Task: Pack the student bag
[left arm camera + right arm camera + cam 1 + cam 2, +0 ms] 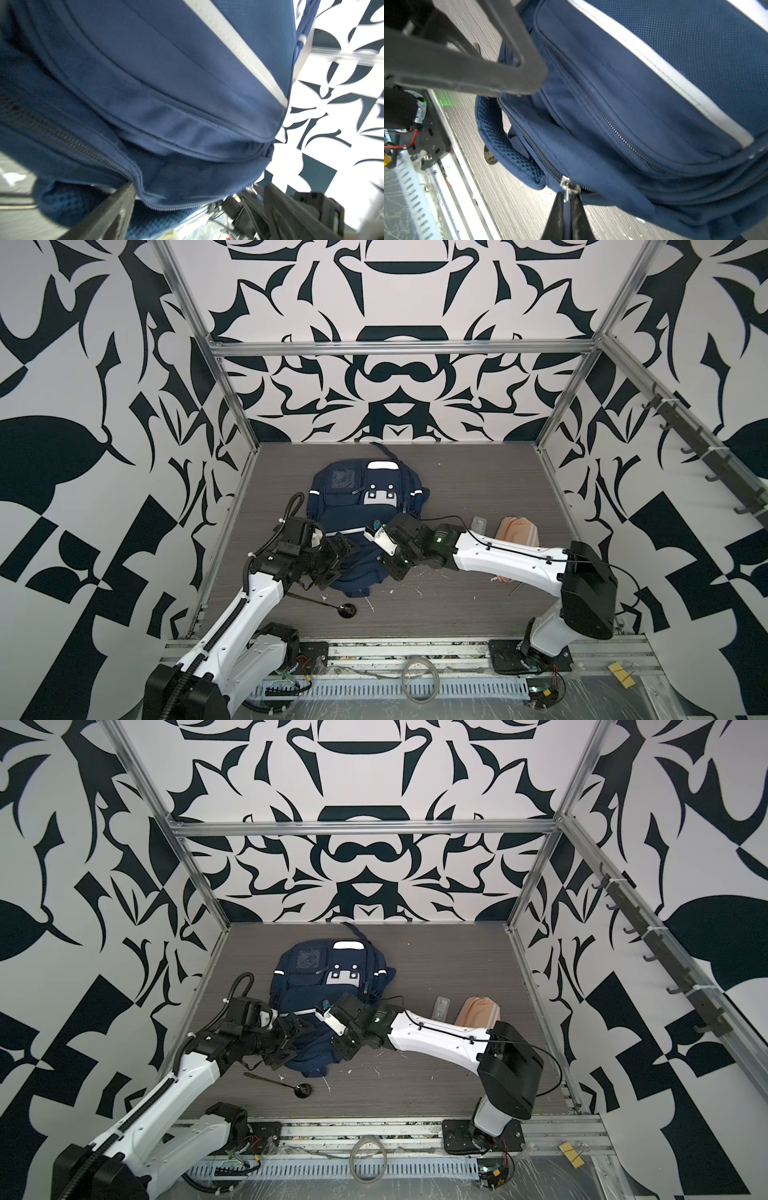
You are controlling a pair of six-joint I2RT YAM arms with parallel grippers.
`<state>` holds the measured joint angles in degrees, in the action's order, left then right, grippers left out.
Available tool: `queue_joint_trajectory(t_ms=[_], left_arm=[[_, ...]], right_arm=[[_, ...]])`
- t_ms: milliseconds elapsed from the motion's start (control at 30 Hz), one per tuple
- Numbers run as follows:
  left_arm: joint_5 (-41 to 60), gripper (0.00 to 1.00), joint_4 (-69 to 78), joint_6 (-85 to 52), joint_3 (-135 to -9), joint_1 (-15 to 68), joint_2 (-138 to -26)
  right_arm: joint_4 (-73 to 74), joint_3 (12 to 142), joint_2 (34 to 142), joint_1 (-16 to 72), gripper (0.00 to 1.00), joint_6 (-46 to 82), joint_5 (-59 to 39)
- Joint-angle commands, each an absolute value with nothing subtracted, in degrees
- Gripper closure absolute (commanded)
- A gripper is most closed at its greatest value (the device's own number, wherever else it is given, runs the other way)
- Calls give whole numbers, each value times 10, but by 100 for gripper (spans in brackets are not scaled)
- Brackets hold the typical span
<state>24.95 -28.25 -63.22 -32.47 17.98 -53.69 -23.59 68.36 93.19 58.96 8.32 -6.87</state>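
The student bag (365,506) is a navy backpack with white stripes and a grey buckle patch. It lies on the grey table in both top views (328,977). My right gripper (567,197) is shut on the metal zipper pull (566,187) of the bag's near edge, also seen in a top view (390,568). My left gripper (340,560) stands open at the bag's near left side. In the left wrist view the bag's zippered rim (166,205) lies between its spread fingers (116,207), loose and not pinched.
A peach-pink pouch (519,531) and a small clear case (478,524) lie to the right of the bag, behind my right arm. A black spoon (332,605) rests near the front left. Metal frame posts (232,406) and patterned walls enclose the table.
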Motion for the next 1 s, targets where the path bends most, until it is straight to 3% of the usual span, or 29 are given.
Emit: queue_joint_trajectory(t_ms=[0,67,200,233,300,500,600,767,967], left_arm=[[254,1,-219,-715,-294,183,-551],[248,1,-208,-719,-295,183,-568],[254,12,-201,-713,-317,183,-606],[255,11,-211,-706,-328,183,-609],[256,0,-259,-679,-359,183,-604],[191,1,-471,-545,-458,182,-530],[218,1,-520,-546,-447,180,-504],[208,1,-499,-608,-398,176,-446],[215,1,-371,-681,-356,166,-450]], right_arm=[[-153,723,913,597,100,96,-95],[-148,719,911,599,100,99,-93],[-143,715,912,606,100,106,-79],[-150,717,913,608,100,108,-65],[-160,715,915,610,100,113,-37],[-141,707,915,611,100,115,-20],[-117,713,923,611,100,118,-28],[-89,723,939,611,100,132,-58],[-94,737,952,620,100,118,-84]])
